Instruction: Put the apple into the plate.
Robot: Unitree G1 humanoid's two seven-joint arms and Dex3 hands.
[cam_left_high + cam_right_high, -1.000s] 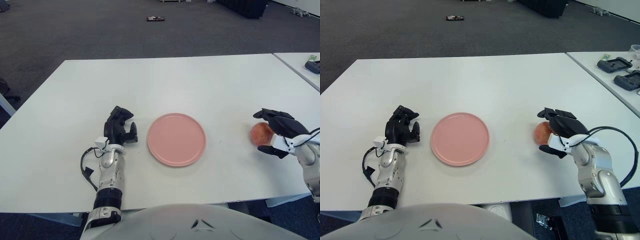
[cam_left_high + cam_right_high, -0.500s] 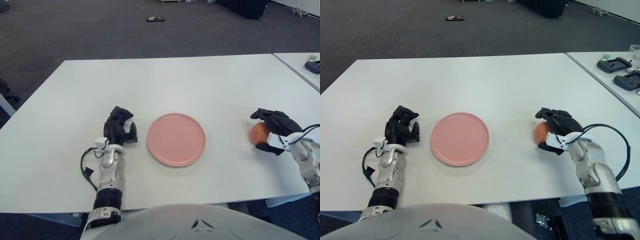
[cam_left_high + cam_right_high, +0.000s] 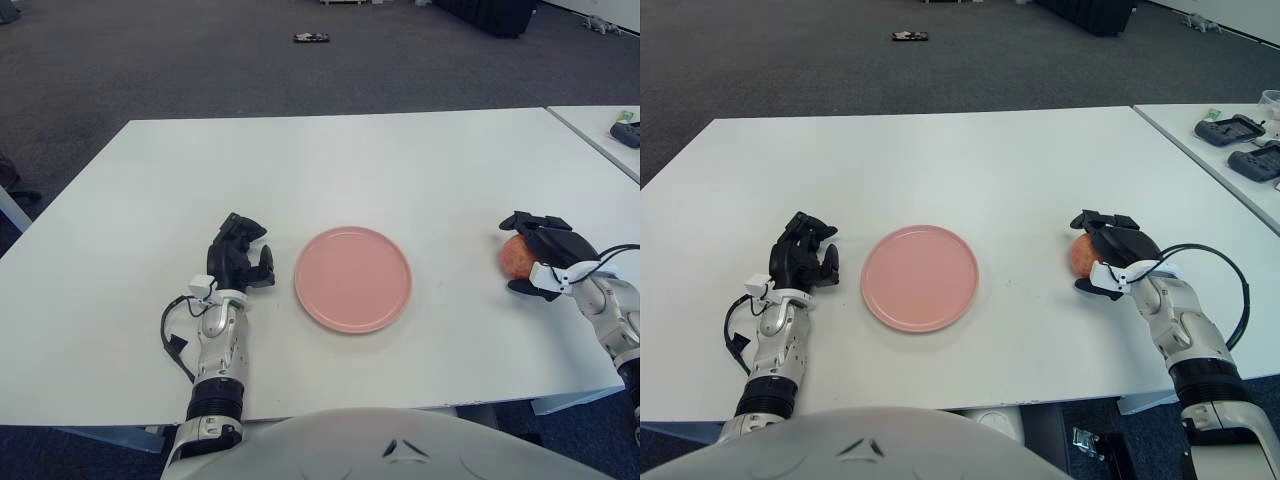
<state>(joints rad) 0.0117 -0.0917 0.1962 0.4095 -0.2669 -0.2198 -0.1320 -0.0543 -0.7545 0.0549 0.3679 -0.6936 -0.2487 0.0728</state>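
Cupping apple (image 3: 1081, 257), right hand (image 3: 1108, 255)

Plain white tabletop (image 3: 940, 150), unpatterned, against a dark grey carpeted floor (image 3: 840, 70). The plate (image 3: 920, 277) is a uniform pale pink with no decoration. The apple (image 3: 1082, 256) shows orange-red skin shading to a yellower tone on its visible side. Left hand (image 3: 805, 262): black fingers, with a white wrist segment and a silver-grey forearm carrying a black cable. Right hand (image 3: 1112, 254): black fingers and black back, with a white band at the wrist, a silver-grey forearm and a looping black cable. A second white tabletop (image 3: 1230, 150) at far right bears dark grey devices (image 3: 1232, 129). The robot's torso (image 3: 870, 445), at the bottom edge, is light grey.
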